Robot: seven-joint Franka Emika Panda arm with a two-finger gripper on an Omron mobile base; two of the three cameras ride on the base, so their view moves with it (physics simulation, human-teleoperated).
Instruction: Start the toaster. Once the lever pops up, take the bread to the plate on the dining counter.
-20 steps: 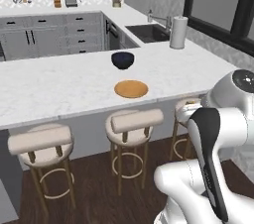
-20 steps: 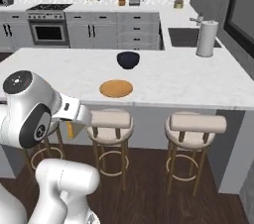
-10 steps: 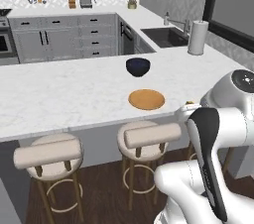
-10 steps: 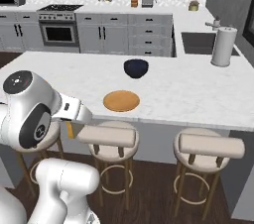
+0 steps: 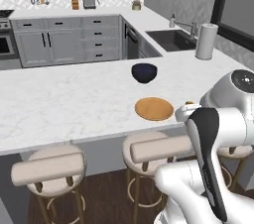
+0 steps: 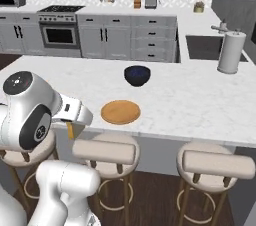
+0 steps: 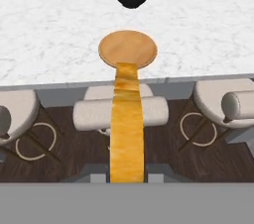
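My gripper point(image 7: 127, 174) is shut on the bread point(image 7: 127, 129), a golden-tan slice seen edge-on that runs up the middle of the hand view. The slice's far end lines up with the near rim of the round orange-brown plate point(image 7: 128, 47). That plate point(image 5: 154, 108) lies near the front edge of the white marble dining counter point(image 5: 59, 104). From the right base view, the gripper point(image 6: 70, 129) hangs in front of the counter's overhang, left of the plate point(image 6: 120, 112), with a bit of bread point(image 6: 70, 131) showing under the hand. I cannot pick out the toaster among the far appliances.
A dark blue bowl point(image 5: 144, 73) sits on the counter just behind the plate. A paper towel roll point(image 6: 231, 52) stands by the sink point(image 5: 172, 40). Padded bar stools point(image 6: 104, 151) line the floor under the overhang, below the hand. Grey cabinets and a stove point(image 6: 59, 29) fill the back wall.
The whole picture has shifted: the base has driven and turned, so counter, plate and bowl sit nearer and further right. The gripper stays shut on the bread.
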